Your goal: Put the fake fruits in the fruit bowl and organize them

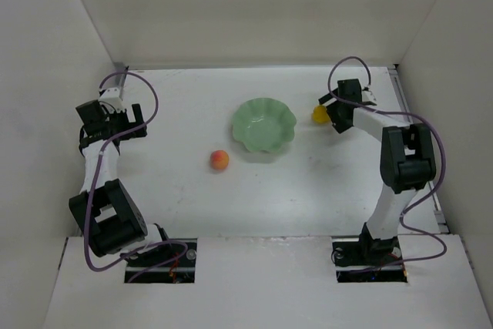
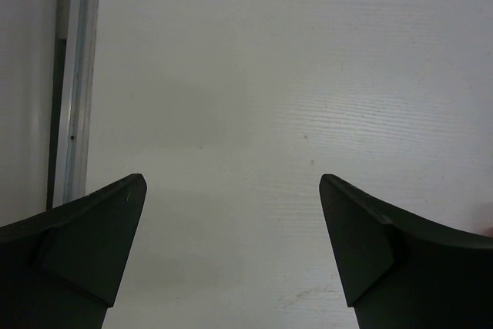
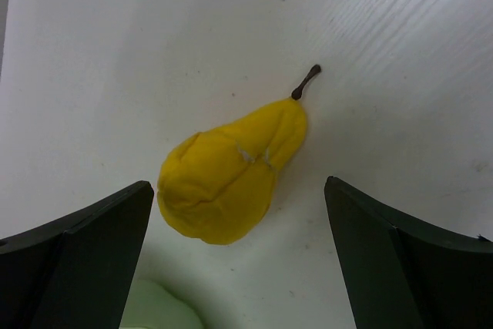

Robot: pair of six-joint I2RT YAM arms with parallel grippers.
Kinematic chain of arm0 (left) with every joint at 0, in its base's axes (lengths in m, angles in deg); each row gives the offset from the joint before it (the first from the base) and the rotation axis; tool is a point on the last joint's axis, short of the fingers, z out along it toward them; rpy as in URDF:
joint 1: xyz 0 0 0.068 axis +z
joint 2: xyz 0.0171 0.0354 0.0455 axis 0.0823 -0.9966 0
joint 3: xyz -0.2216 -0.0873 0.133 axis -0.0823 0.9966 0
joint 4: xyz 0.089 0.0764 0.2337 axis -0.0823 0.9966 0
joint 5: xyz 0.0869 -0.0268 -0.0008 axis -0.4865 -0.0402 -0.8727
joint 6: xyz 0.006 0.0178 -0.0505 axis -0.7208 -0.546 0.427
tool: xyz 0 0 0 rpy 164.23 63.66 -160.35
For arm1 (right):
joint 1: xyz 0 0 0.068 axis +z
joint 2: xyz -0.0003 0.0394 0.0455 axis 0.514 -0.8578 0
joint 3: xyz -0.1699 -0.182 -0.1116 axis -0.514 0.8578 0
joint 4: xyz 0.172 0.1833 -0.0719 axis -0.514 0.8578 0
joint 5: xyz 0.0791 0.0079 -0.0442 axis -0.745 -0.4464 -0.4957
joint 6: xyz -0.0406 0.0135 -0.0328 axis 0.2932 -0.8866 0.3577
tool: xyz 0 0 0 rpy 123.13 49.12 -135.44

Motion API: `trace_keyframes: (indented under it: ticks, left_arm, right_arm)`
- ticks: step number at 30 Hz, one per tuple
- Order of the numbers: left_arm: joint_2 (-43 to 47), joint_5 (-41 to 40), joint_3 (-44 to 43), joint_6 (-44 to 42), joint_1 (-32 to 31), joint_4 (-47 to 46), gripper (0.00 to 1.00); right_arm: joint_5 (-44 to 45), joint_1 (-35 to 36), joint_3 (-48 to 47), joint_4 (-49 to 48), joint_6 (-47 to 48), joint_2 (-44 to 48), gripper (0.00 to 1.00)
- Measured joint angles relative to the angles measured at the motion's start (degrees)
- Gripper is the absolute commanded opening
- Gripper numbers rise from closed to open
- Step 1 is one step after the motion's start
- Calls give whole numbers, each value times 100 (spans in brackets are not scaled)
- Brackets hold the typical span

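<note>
The mint-green scalloped fruit bowl [image 1: 264,126] stands empty at the table's middle. The orange-red peach [image 1: 219,159] lies on the table just left and in front of it. The yellow pear [image 1: 318,114] lies right of the bowl, dented, with its dark stem pointing away in the right wrist view [image 3: 227,177]. My right gripper [image 1: 330,107] is open right over the pear, its fingers [image 3: 85,252] apart on either side and clear of it. A bit of the bowl's rim [image 3: 158,310] shows below the pear. My left gripper [image 1: 115,119] is open and empty over bare table at the far left [image 2: 231,190].
White walls enclose the table on three sides. A metal rail [image 2: 77,82] runs along the left wall close to my left gripper. The right arm's cable [image 1: 431,144] loops near the right wall.
</note>
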Motion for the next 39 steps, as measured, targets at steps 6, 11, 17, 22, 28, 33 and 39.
trace_keyframes:
  ticks: [6, 11, 17, 22, 28, 33, 39]
  left_arm:
    - [0, 0, 0, -61, -2, 2, 100]
    - [0, -11, 0, -83, 2, 2, 100]
    - [0, -22, 4, -116, 42, 2, 100]
    - [0, -33, 4, -146, 63, 2, 100]
    - [0, -37, 4, -149, 52, 2, 100]
    - [0, -39, 4, -151, 31, 2, 100]
    - [0, -39, 20, -155, 31, 4, 100]
  right_arm:
    - [-203, 48, -109, -4, -846, -334, 100]
    - [-348, 48, -402, -83, -1233, -610, 90]
    - [-435, 48, -378, -131, -1364, -671, 44]
    - [-468, 50, -177, -378, -1290, -570, 17]
    - [-129, 417, -138, -446, -234, -68, 16]
    - [238, 1663, -529, -868, 1196, 487, 19]
    - [-9, 2889, -1008, -1040, 2122, 302, 29]
